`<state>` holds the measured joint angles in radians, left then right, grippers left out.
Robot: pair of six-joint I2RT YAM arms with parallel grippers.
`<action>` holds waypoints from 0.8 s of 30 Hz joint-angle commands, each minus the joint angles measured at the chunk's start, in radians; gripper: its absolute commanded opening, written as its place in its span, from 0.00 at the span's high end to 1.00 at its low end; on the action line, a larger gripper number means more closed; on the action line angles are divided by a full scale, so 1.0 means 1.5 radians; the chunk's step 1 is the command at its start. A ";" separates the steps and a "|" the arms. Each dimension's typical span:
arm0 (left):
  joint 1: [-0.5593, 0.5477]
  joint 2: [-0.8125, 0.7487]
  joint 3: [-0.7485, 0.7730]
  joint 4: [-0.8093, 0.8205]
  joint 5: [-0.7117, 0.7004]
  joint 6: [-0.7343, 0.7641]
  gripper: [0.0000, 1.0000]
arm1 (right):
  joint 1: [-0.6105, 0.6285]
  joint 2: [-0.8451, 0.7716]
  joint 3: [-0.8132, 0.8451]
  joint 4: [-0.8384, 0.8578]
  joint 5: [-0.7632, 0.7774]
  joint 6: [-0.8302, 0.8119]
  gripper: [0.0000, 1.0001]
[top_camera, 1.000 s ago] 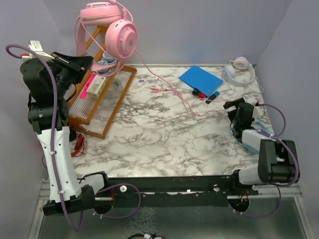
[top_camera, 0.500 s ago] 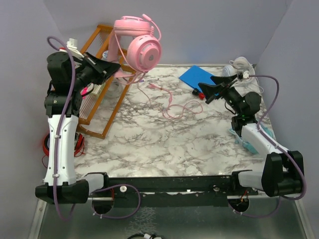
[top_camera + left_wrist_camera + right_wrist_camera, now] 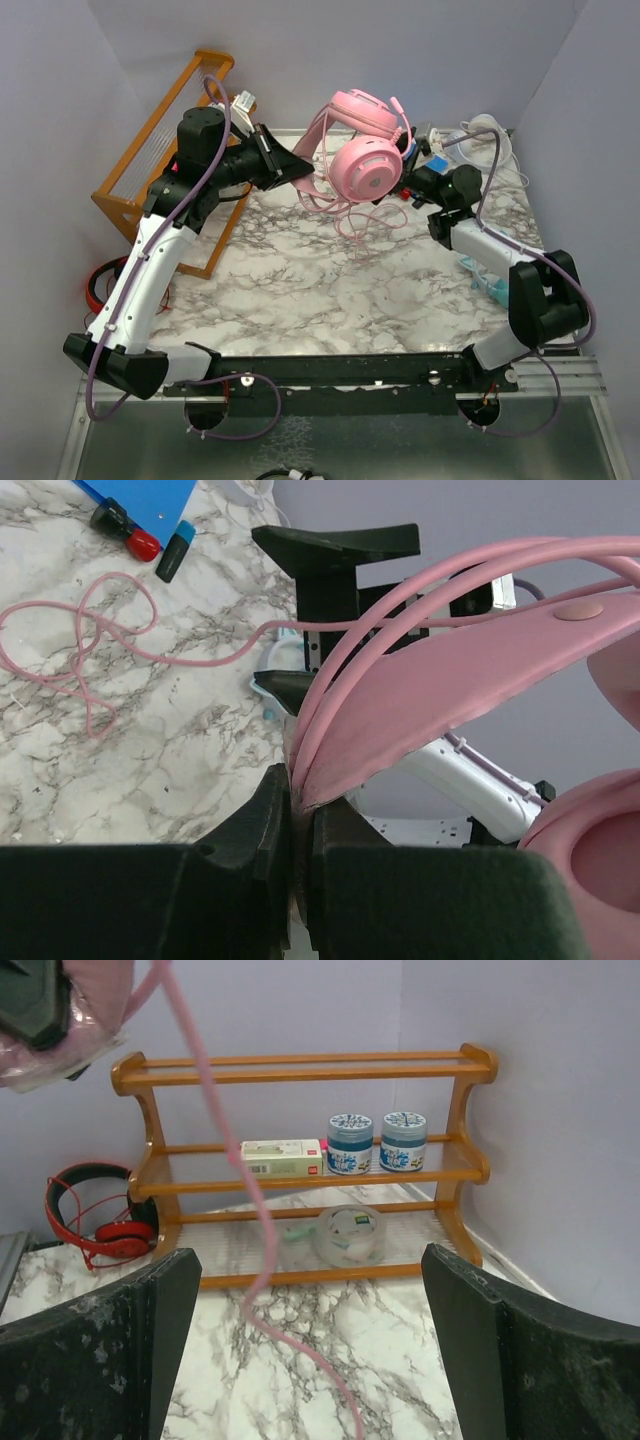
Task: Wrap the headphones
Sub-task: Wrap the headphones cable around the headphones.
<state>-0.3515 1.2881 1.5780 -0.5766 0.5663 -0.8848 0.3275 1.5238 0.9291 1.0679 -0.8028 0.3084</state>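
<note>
Wrapping just begun: holding pink headphones aloft, right of wooden rack, headband clenched in left gripper. Right gripper spread wide around dangling cable, apparently untouched. Next: pinch cable, wind round headband.

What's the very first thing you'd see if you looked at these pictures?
The big pink headphones, held up in the air above the marble table, with the left jaws pinched on the headband. Then their long pink cable, dangling down to the table and running between the wide-open right jaws.
</note>
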 commanded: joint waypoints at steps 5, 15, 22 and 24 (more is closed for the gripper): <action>-0.025 -0.019 0.044 0.013 -0.006 -0.008 1.00 | 0.023 0.089 0.075 0.104 -0.071 0.059 0.03; -0.025 0.036 0.177 -0.015 -0.053 0.011 1.00 | 0.044 0.082 -0.006 0.163 -0.101 0.125 0.70; -0.024 0.070 0.226 -0.022 -0.153 0.039 1.00 | 0.144 -0.025 -0.135 0.190 -0.081 0.151 0.85; -0.024 0.080 0.230 -0.022 -0.167 0.046 1.00 | 0.186 -0.060 -0.156 0.164 -0.068 0.135 0.92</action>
<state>-0.3840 1.3865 1.8771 -0.6395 0.4164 -0.8204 0.4992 1.5555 0.7364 1.2869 -0.9112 0.5167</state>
